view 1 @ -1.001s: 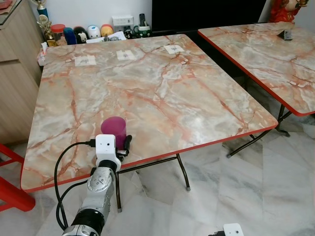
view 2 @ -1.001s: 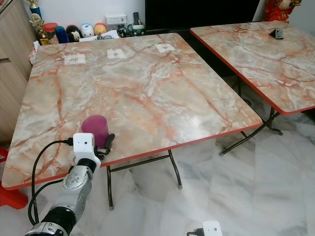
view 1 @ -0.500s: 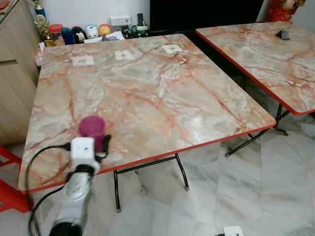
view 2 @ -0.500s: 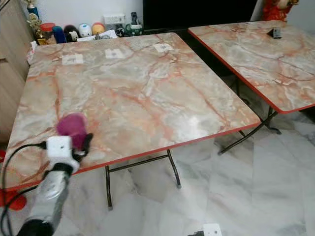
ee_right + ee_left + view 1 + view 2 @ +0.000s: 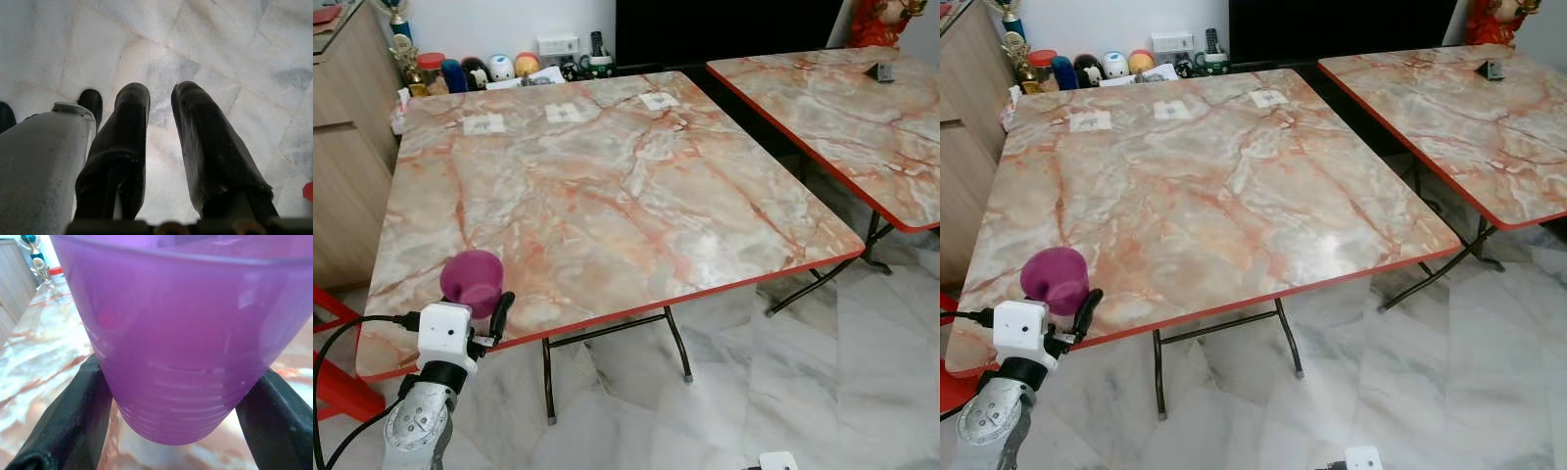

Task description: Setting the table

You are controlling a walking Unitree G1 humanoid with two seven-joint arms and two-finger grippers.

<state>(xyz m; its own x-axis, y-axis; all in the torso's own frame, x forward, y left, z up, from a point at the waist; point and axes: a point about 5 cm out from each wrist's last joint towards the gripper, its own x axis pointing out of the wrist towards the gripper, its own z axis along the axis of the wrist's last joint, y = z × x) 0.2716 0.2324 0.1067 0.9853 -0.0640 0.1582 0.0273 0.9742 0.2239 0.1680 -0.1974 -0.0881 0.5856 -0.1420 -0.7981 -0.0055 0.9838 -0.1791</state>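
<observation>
A purple plastic cup (image 5: 472, 279) stands upright over the front left corner of the marbled table (image 5: 636, 196). My left gripper (image 5: 478, 300) is shut on it, one black finger (image 5: 73, 421) on each side of its lower wall. The cup's base is clear of the tabletop. Three white paper markers (image 5: 564, 112) lie in a row near the table's far edge. My right gripper (image 5: 159, 93) hangs idle over the floor, its fingers close together with nothing between them.
A second marbled table (image 5: 842, 108) stands to the right across a narrow gap. A wooden cabinet (image 5: 342, 147) and a red chair (image 5: 333, 382) flank the left side. Jars and small figures (image 5: 489, 69) line the wall behind. Marble floor (image 5: 754, 372) lies in front.
My left arm has carried the purple cup leftward along the table's front edge, toward the front left corner. The camera has wobbled slightly.
</observation>
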